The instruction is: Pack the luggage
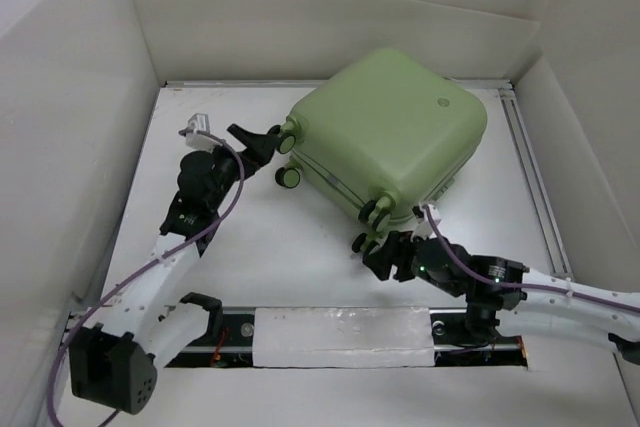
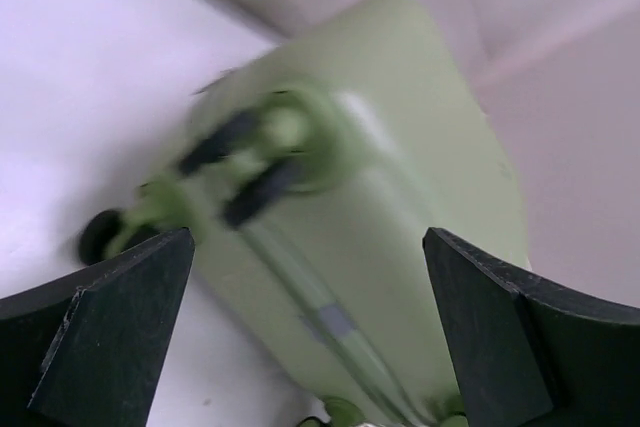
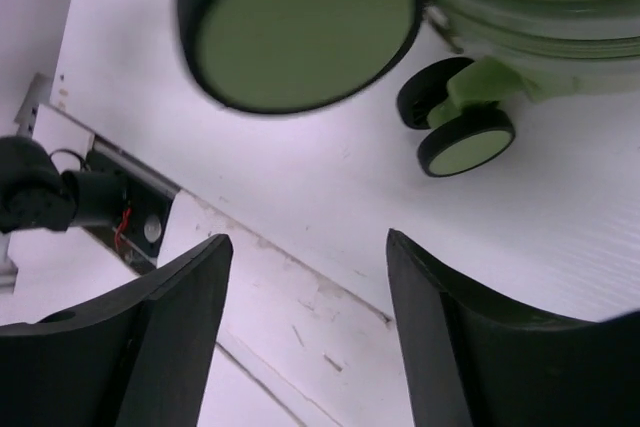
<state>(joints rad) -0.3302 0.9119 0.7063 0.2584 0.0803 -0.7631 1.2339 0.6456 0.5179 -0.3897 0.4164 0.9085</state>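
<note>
The luggage (image 1: 390,132) is a pale green hard-shell suitcase lying shut and flat on the white table, its wheeled end turned toward the arms. My left gripper (image 1: 262,139) is open just left of the wheel (image 1: 287,139) at the case's left corner. In the left wrist view the case (image 2: 390,137) fills the space ahead of the spread fingers (image 2: 110,317), apart from them. My right gripper (image 1: 372,247) is open just below the near wheels (image 1: 376,212). In the right wrist view one wheel (image 3: 300,22) looms above the open gripper (image 3: 308,242), with bare table between the fingers.
White cardboard walls (image 1: 80,97) close in the table on three sides. A metal rail with a white taped strip (image 1: 345,337) runs along the near edge, and another rail (image 1: 530,167) along the right side. A small white and grey cable mount sits on my left gripper.
</note>
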